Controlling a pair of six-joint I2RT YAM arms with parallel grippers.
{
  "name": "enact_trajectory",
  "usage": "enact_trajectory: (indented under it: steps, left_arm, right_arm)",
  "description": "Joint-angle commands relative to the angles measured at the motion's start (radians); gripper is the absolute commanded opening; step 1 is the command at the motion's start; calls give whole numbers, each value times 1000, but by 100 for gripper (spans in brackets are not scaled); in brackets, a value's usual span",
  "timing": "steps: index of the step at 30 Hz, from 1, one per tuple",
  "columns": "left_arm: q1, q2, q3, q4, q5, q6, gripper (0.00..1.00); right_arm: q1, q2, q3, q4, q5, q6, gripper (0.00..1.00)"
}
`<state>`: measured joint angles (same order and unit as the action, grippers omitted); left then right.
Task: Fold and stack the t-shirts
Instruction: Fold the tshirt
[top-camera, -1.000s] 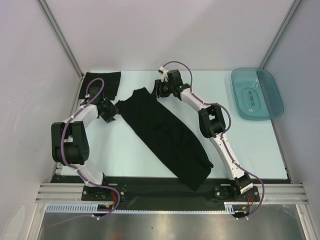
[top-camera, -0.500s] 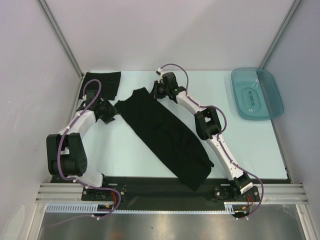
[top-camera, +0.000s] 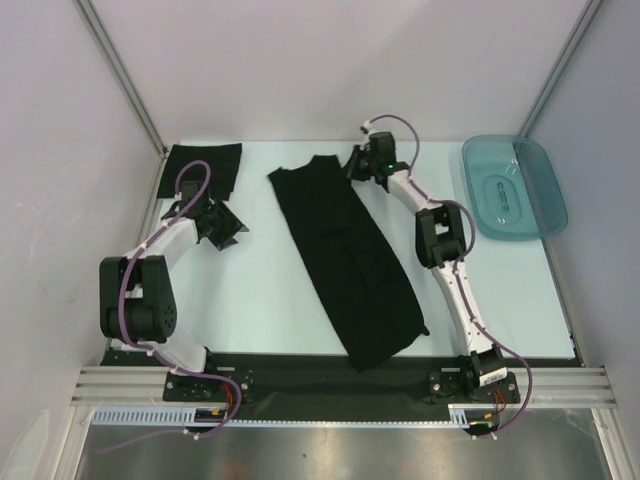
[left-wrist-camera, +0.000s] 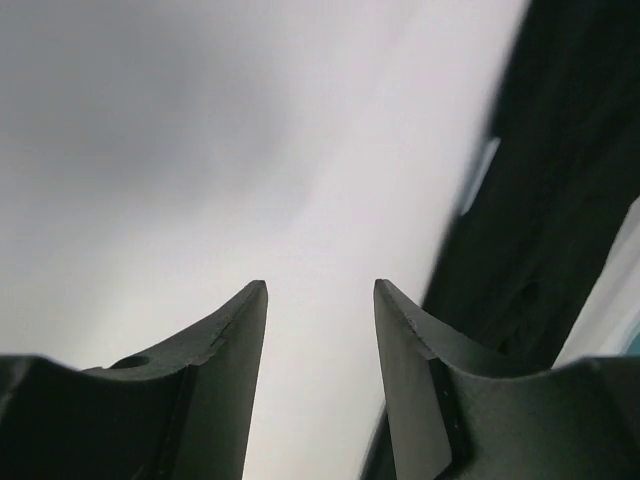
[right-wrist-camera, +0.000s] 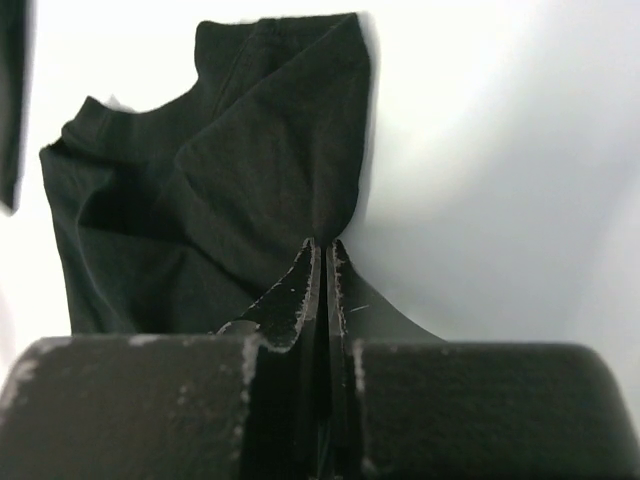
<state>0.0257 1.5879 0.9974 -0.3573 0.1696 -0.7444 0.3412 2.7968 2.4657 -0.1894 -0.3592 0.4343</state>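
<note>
I see a teal tray (top-camera: 514, 187) at the bench's (top-camera: 250, 300) far right and a folded shirt (top-camera: 200, 168) in its far left corner, both well apart from the long shirt (top-camera: 350, 260) lying slantwise mid-bench. My right arm (top-camera: 440, 240) stretches far out, and the right jaws are pinching the long shirt's far edge. My left arm (top-camera: 165, 245) is bent toward the far left, and the left jaws are spread over the bench near the folded shirt.

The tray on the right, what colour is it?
The tray is see-through teal, with no pattern. The top external view shows it best.
</note>
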Motion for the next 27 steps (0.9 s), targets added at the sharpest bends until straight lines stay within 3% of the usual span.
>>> enact_trajectory:
  steps: [1,8,12,18,20,22,23,24,27]
  left_arm:
    - [-70,67,79,6,21,-16,53]
    - [-229,155,219,-60,24,37,54]
    - [-297,156,202,-66,76,62,54]
    - [-421,94,65,-80,119,88,59]
    - [-469,55,2,-52,131,62,60]
    - [-495,-14,-107,1,163,30,61]
    - [-521,-40,-144,23,175,-7,61]
    - [-535,-61,-204,41,183,-21,61]
    - [-598,-111,-262,78,202,-53,61]
  right_arm:
    - [-105,-118,-69,-15,58,-51,0]
    - [-200,-172,-100,-133,108,-98,2]
    - [-225,-241,-145,-211,124,-144,37]
    - [-229,-433,-221,-379,213,-232,62]
    - [-228,-488,-226,-461,239,-220,66]
    - [-225,-581,-276,-586,250,-200,79]
    - [-220,-626,-324,-613,255,-189,87]
    - [-219,-742,-472,-622,259,-172,100]
    - [-214,-960,-766,-531,206,-129,100]
